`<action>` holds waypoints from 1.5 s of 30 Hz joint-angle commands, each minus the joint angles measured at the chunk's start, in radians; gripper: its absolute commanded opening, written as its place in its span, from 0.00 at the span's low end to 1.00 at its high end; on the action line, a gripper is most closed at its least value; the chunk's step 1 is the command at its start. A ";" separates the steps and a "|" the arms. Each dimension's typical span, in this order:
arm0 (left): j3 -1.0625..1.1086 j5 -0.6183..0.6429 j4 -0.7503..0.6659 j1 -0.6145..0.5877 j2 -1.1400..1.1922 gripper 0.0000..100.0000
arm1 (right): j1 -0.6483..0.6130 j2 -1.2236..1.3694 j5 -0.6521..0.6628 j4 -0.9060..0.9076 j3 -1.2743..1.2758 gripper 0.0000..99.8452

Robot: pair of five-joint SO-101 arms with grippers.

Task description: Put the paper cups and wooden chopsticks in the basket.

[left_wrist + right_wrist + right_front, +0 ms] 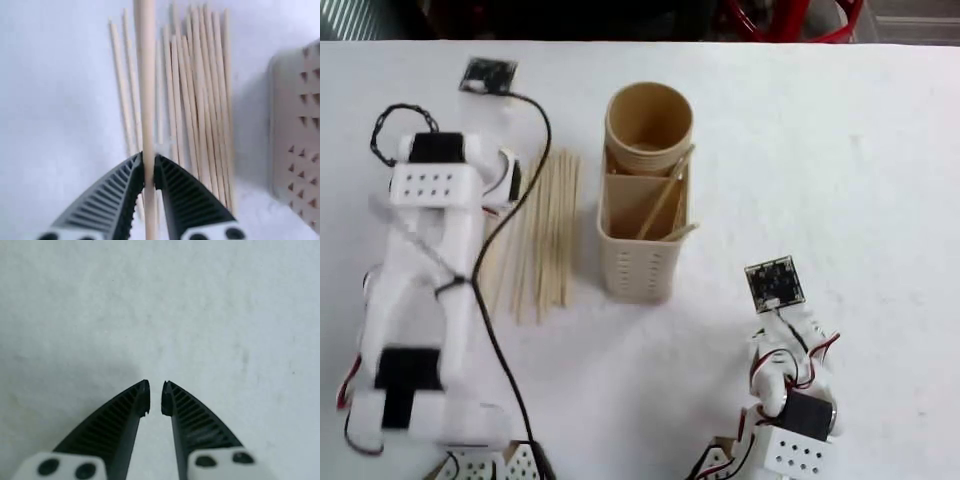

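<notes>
Nearest the bases, the right gripper hangs low over bare table. Its jaws are parted by a narrow gap, with nothing between them.

Further out on the other side, the left gripper is clamped tight on a single chopstick, gripped near one end. The stick runs out over the loose chopsticks, which lie side by side on the table just beside the basket. Whether its far end touches that pile cannot be judged.

The basket stands upright mid-table. Its nearer compartment holds stowed chopsticks, leaning slantwise. Its farther compartment holds the paper cups, seemingly nested and open end up.
</notes>
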 commanded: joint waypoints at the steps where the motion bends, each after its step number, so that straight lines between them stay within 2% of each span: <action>1: -0.060 0.020 0.003 0.088 -0.209 0.02 | 0.004 -0.005 0.005 0.004 0.009 0.06; 7: -0.175 0.021 -0.005 0.229 -0.387 0.02 | 0.004 -0.005 0.005 0.004 0.009 0.06; 11: -0.342 0.026 -0.009 0.302 -0.398 0.02 | 0.004 -0.005 0.005 0.004 0.009 0.06; 14: -0.423 0.080 -0.031 0.394 -0.398 0.02 | 0.004 -0.005 0.005 0.004 0.009 0.06; 18: -0.436 0.083 -0.115 0.529 -0.398 0.02 | 0.004 -0.005 0.005 0.004 0.009 0.06; 24: -0.232 0.087 -0.319 0.641 -0.404 0.02 | 0.004 -0.005 0.005 0.004 0.009 0.06; 29: -0.011 0.081 -0.494 0.645 -0.406 0.02 | 0.004 -0.005 0.005 0.004 0.009 0.06; 35: 0.132 0.077 -0.551 0.644 -0.490 0.02 | 0.004 -0.005 0.005 0.004 0.009 0.06; 39: 0.255 0.025 -0.594 0.611 -0.579 0.02 | 0.004 -0.005 0.005 0.004 0.009 0.06; 45: 0.473 -0.023 -0.733 0.591 -0.656 0.02 | 0.004 -0.005 0.005 0.004 0.009 0.06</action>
